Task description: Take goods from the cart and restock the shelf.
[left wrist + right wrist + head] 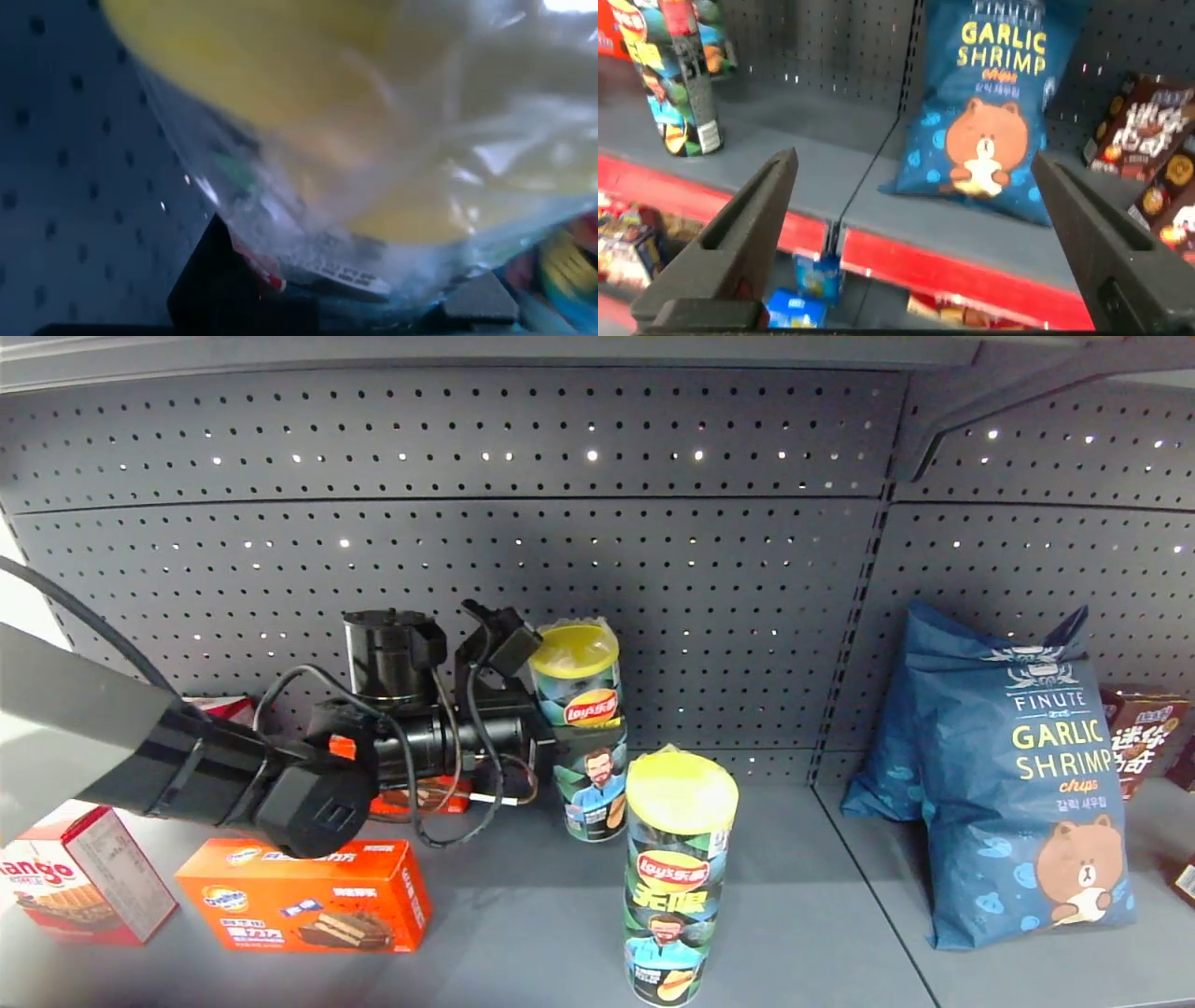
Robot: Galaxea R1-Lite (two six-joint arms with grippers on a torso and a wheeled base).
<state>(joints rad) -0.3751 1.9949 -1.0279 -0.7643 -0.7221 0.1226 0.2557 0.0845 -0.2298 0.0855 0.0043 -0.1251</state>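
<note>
A tall chip can (pixel 581 728) with a yellow lid stands near the back of the grey shelf (pixel 822 915). My left gripper (pixel 551 733) is shut on its middle, coming in from the left. In the left wrist view the can's yellow lid (pixel 374 121) under clear wrap sits very close. A second, matching chip can (pixel 677 877) stands upright in front and slightly to the right, free of the gripper. In the right wrist view my right gripper (pixel 912 163) hangs open and holds nothing, out in front of the shelf edge; a chip can (pixel 687 103) shows off to one side.
A blue garlic shrimp chips bag (pixel 1018 784) leans at the right, with brown boxes (pixel 1144 733) beyond it. An orange wafer box (pixel 308 896) and a red-and-white box (pixel 84 887) lie at the front left. A pegboard wall (pixel 653 569) closes the back.
</note>
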